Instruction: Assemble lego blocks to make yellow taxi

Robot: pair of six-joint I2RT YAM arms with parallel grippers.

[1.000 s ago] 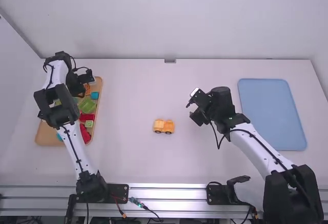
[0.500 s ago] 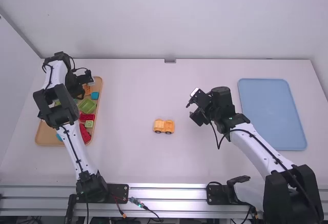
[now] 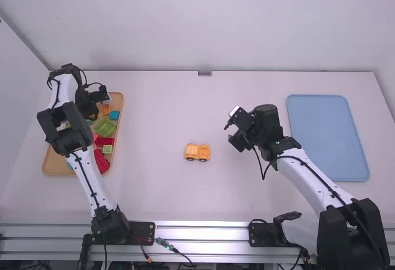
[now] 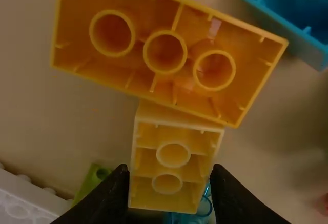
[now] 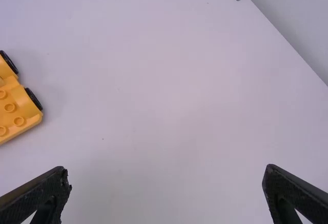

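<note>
Picking seems in hand: in the tray [image 3: 58,167], frame left, the left end effector [image 4: 169,171] is part open around a yellow block [image 4: 172,168], hollow side up; the right end effector [image 5: 167,172] gapes. Next, likely lift, flip, carry to the taxi [image 3: 197,152], lower centre.

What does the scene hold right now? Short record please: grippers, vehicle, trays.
left gripper: over the tan tray, part open around a small yellow block
right gripper: open, above the table
vehicle: orange-yellow, wheeled, on the table between the arms
tan tray: left side, holding assorted blocks
blue tray: right side
</note>
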